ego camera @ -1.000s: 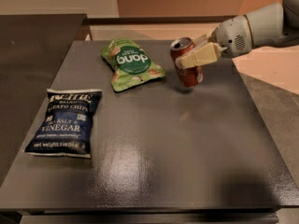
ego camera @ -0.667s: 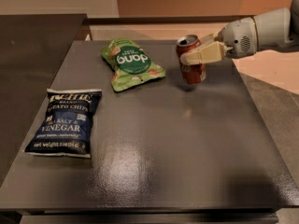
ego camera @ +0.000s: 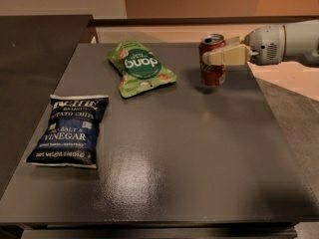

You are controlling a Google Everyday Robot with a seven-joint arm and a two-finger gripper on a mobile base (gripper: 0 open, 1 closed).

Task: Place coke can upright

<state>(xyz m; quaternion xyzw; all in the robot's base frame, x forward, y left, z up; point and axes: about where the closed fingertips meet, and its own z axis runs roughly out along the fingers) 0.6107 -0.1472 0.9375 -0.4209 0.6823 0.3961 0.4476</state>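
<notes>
The coke can (ego camera: pixel 213 74), red with a silver top, stands upright near the far right edge of the dark table (ego camera: pixel 189 148). Its base is at or just above the tabletop, with a small shadow under it. My gripper (ego camera: pixel 212 57) reaches in from the right and is shut on the can's upper half. One cream finger (ego camera: pixel 227 57) crosses the can's front; the other finger is hidden behind the can. The white arm runs off the right edge of the camera view.
A green snack bag (ego camera: pixel 139 67) lies flat at the table's far middle, left of the can. A blue salt and vinegar chip bag (ego camera: pixel 70 131) lies at the left edge. The table's right edge is just beyond the can.
The can was tilted in the gripper a second ago and now stands upright. The gripper has shifted slightly to the right with it.
</notes>
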